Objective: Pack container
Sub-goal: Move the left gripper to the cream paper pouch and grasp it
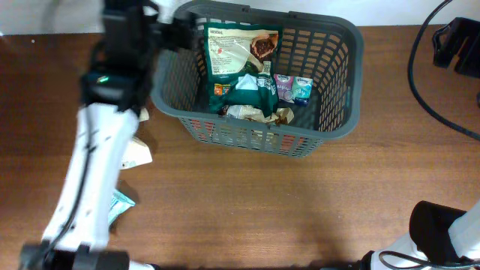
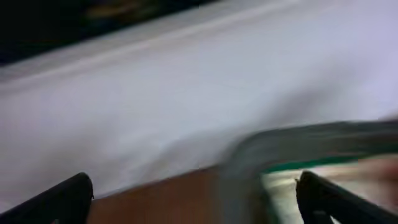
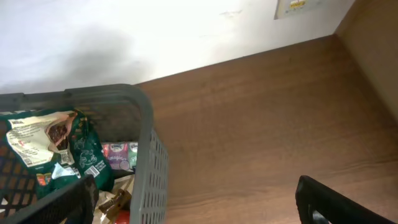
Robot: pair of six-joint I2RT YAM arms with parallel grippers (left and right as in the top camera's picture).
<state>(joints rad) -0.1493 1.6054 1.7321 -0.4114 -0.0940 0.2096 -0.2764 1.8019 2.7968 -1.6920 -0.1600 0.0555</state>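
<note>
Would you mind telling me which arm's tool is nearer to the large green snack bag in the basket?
Left. The left tool hovers at the basket's far left corner, beside the green bag; the right tool is farther off, beyond the basket's right wall.

Looks like a robot lab or test bench, not a home: a plain brown wooden table (image 1: 300, 202) against a bare white wall (image 3: 155, 31), a white robot arm (image 1: 90, 172) over it, a loose black cable (image 1: 411, 67) and black gear (image 1: 457, 45) at the far corner, and a wall plate (image 3: 297, 6). A grey shopping basket (image 1: 255, 136) of snack packs (image 1: 244, 49) serves as props.
</note>
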